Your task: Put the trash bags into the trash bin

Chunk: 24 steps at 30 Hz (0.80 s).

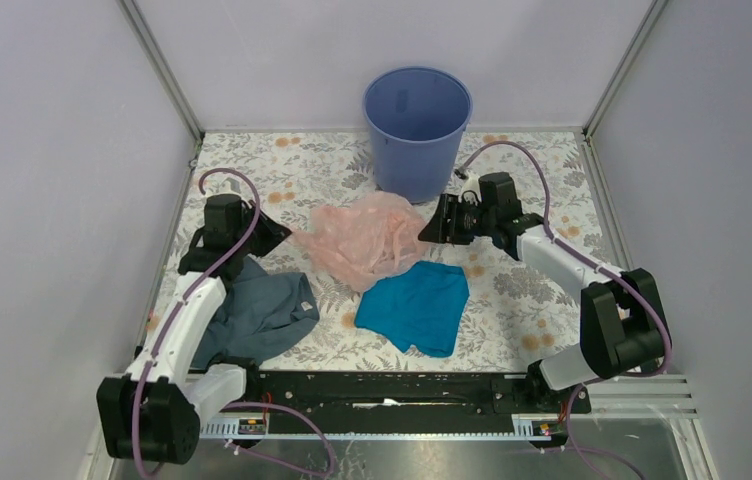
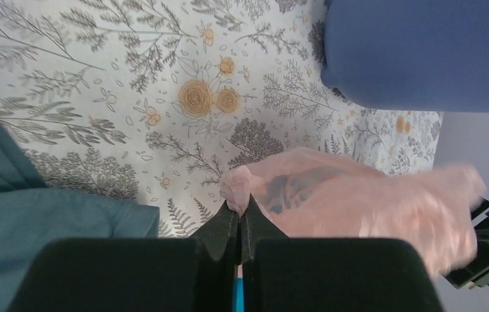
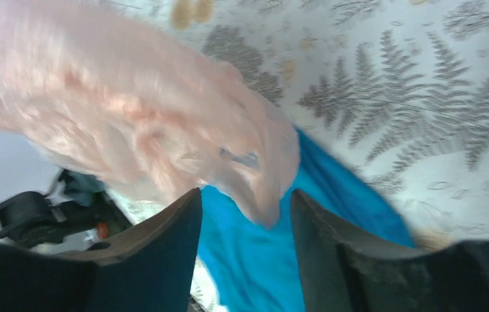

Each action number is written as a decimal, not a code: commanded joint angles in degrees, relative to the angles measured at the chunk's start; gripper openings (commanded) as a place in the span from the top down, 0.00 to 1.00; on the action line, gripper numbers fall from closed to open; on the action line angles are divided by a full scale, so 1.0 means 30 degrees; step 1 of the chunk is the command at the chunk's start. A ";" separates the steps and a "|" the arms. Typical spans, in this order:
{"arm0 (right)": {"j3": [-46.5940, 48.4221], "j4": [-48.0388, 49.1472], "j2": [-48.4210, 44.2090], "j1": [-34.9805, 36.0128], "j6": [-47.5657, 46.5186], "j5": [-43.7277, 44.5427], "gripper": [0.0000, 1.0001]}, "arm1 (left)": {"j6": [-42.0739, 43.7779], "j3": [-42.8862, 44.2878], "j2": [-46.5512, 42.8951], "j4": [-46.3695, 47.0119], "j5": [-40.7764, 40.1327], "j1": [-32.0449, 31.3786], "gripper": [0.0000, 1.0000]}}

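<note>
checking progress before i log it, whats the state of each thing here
trash bin: upright, no bag seen inside
pink trash bag: crumpled, outside the bin, one end pinched
left gripper: shut on the pink trash bag
right gripper: open at the bag's other end
teal cloth: flat on the table
grey cloth: rumpled on the table

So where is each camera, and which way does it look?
Top: high behind the arms, looking down at table, bin and pink bag; both arms show.
Left wrist: on the left arm, looks past the left end effector, shut on the bag, toward the bin.
Right wrist: on the right arm, looks down past the open right end effector at the bag and blue cloth.
All see the pink bag.
</note>
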 commanded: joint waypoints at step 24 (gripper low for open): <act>0.7682 0.2790 0.6050 0.5753 0.1649 1.3694 0.19 | 0.1280 -0.0250 0.4296 0.3916 0.5639 0.2148 1.00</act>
